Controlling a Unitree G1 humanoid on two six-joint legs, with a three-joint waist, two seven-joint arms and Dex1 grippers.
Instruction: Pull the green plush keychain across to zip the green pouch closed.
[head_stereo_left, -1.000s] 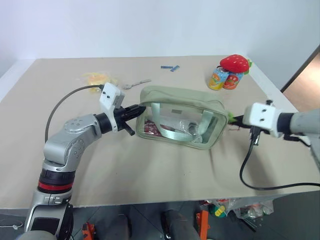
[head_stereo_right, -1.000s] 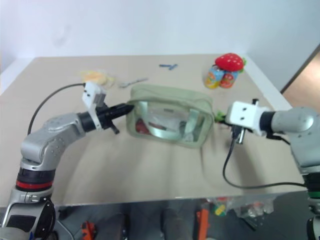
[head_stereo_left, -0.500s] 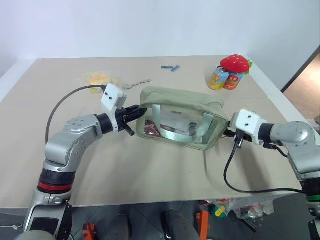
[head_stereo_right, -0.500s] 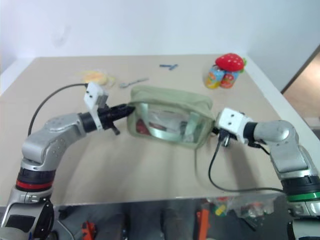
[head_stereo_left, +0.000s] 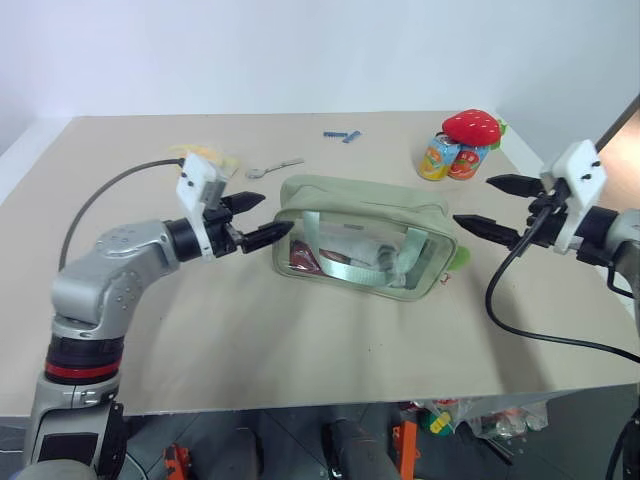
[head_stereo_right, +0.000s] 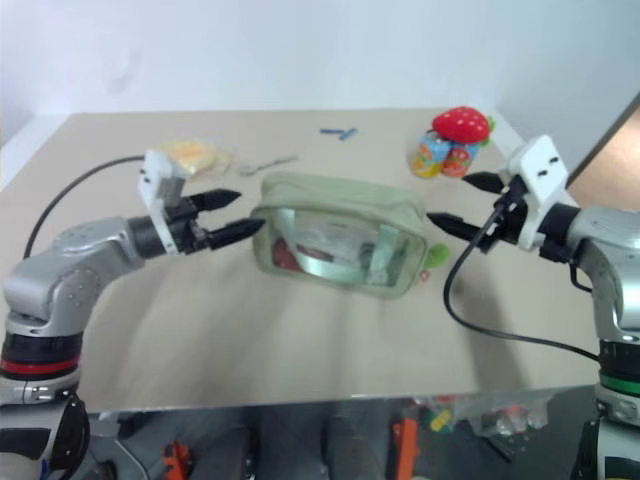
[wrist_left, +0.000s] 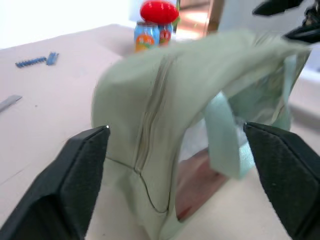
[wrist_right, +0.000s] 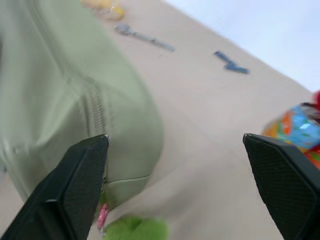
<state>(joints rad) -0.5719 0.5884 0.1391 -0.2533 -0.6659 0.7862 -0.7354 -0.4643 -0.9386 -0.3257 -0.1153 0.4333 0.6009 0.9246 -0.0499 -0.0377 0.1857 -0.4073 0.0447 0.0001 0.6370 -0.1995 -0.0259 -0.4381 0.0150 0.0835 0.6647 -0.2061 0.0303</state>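
Observation:
The green pouch (head_stereo_left: 360, 198) lies on the tan table (head_stereo_left: 300, 340), and the stretch of its top zipper (wrist_left: 150, 125) that shows looks drawn shut. At the pouch's right end the green plush keychain (head_stereo_left: 461, 256) rests on the table, hanging from a pinkish clasp (wrist_right: 102, 216). My left gripper (head_stereo_left: 262, 217) hovers open just off the pouch's left end, touching nothing. My right gripper (head_stereo_left: 474, 200) stands open a little above and to the right of the keychain, its fingers empty.
A red strawberry plush (head_stereo_left: 471, 126) sits on two colourful cans (head_stereo_left: 448, 157) at the back right. A yellow packet (head_stereo_left: 200, 155), a spoon (head_stereo_left: 273, 167) and a small blue item (head_stereo_left: 341, 134) lie behind the pouch. The table's right edge (head_stereo_left: 545, 185) is near my right arm.
Both grippers have opened. The left let go of the pouch's left end and drew back. The right released the keychain, rose and rolled, and the keychain dropped onto the table.

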